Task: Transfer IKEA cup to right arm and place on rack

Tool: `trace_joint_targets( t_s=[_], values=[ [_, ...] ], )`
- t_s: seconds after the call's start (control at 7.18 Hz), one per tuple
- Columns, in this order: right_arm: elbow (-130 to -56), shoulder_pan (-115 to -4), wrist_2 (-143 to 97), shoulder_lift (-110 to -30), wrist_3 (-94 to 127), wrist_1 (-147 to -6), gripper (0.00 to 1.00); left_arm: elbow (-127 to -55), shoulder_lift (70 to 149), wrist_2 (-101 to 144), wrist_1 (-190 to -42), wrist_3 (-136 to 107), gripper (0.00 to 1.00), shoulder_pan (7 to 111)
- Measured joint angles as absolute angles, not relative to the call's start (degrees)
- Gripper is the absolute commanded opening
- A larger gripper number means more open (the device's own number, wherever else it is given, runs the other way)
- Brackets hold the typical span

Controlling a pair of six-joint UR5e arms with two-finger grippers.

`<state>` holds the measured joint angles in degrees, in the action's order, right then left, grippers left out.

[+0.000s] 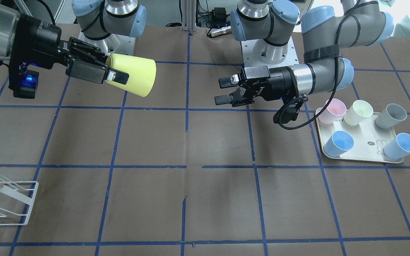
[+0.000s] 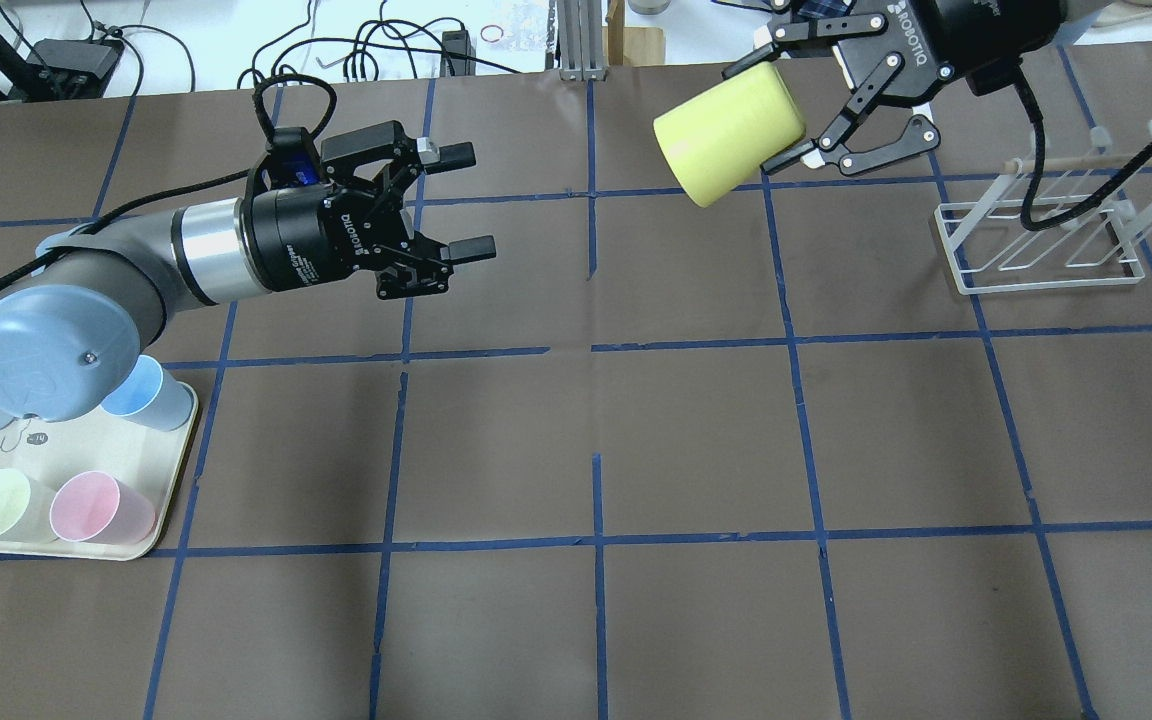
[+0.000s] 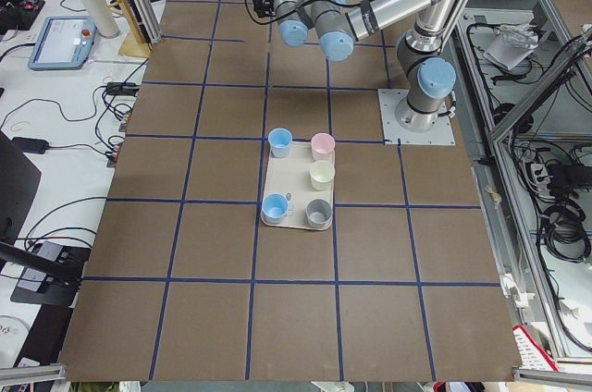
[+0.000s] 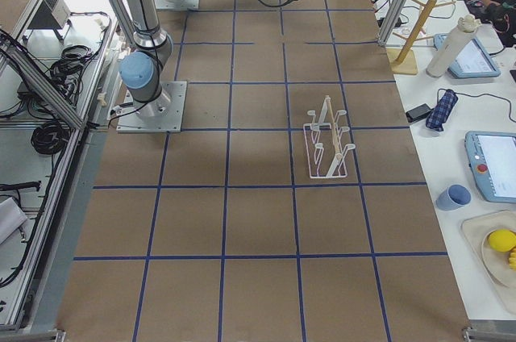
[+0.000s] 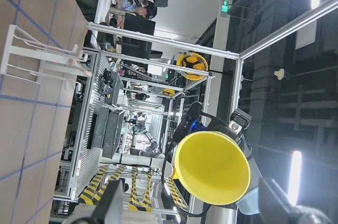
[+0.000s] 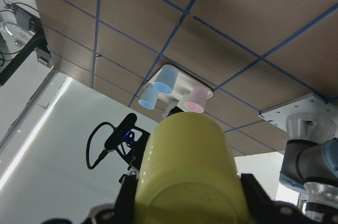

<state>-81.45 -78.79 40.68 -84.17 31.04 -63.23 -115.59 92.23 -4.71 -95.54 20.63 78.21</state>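
The bright yellow IKEA cup (image 1: 133, 75) lies on its side in the air, high over the table. My right gripper (image 1: 114, 67) is shut on its base end. The cup's open mouth points toward my left gripper (image 1: 221, 91), which is open and empty about one grid square away from it. In the overhead view the cup (image 2: 731, 135) sits in the right gripper (image 2: 761, 115) just right of centre, and the left gripper (image 2: 471, 200) is left of centre. The white wire rack (image 2: 1036, 240) stands on the table near the right gripper, and also shows in the front view (image 1: 5, 199).
A cream tray (image 1: 361, 151) by the left arm's base holds a pink cup (image 1: 331, 111), a pale cream cup (image 1: 358, 112), a grey cup (image 1: 390, 115) and two blue cups. A looped black cable (image 1: 290, 117) hangs at the left wrist. Brown table mat with blue tape grid.
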Motion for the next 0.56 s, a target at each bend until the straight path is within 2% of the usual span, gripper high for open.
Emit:
trace_joint_targets(
  t_s=[0.14, 0.56],
  values=[
    [-81.6, -79.5, 46.1, -83.3, 29.9, -65.1, 0.20, -115.5, 93.3, -8.5, -93.9, 19.9, 0.97, 78.0],
    [-82.0, -81.9, 63.8, -80.0, 25.8, -73.1, 0.19, -113.6, 95.5, -29.4, -84.2, 15.2, 1.00, 77.5]
  ],
)
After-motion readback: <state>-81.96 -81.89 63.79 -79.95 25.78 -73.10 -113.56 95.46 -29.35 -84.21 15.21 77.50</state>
